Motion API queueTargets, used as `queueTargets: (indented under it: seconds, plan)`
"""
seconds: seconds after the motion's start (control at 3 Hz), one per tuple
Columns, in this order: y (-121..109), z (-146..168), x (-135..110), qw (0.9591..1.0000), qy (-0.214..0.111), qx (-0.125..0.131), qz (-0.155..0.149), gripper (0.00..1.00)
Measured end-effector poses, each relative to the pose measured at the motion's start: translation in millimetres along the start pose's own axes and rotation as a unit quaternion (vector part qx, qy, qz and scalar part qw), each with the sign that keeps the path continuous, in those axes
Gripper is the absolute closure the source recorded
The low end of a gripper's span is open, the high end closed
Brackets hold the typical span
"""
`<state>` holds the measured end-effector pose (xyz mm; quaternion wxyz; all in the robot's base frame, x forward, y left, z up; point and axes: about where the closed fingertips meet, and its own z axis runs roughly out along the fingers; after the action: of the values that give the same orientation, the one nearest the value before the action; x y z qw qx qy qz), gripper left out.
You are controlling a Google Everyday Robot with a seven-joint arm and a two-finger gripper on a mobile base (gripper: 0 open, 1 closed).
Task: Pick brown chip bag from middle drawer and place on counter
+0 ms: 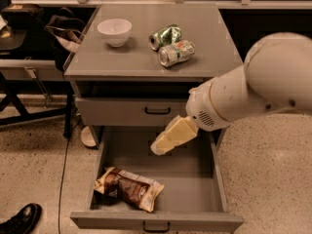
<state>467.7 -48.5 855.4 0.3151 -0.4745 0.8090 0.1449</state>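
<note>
The brown chip bag [129,187] lies crinkled on the floor of the open middle drawer [195,184], at its front left. My gripper [161,146] hangs over the drawer's middle, above and to the right of the bag, not touching it. The white arm reaches in from the right. The counter [146,57] is the grey top of the cabinet behind the drawer.
On the counter stand a white bowl [114,31], a crushed green can [165,36] and a crushed silver can [176,53]. A shut drawer front with a black handle [157,111] sits above the open drawer. A black shoe [19,221] is at the lower left.
</note>
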Motion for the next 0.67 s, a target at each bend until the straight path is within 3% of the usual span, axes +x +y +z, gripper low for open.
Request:
queueTargets:
  seconds: [0.33,0.67]
  plan:
    - [-6,34,5,0.999,-0.023,0.025,0.03,0.0]
    - [-13,98,14,0.9979,-0.031,0.028,0.05,0.0]
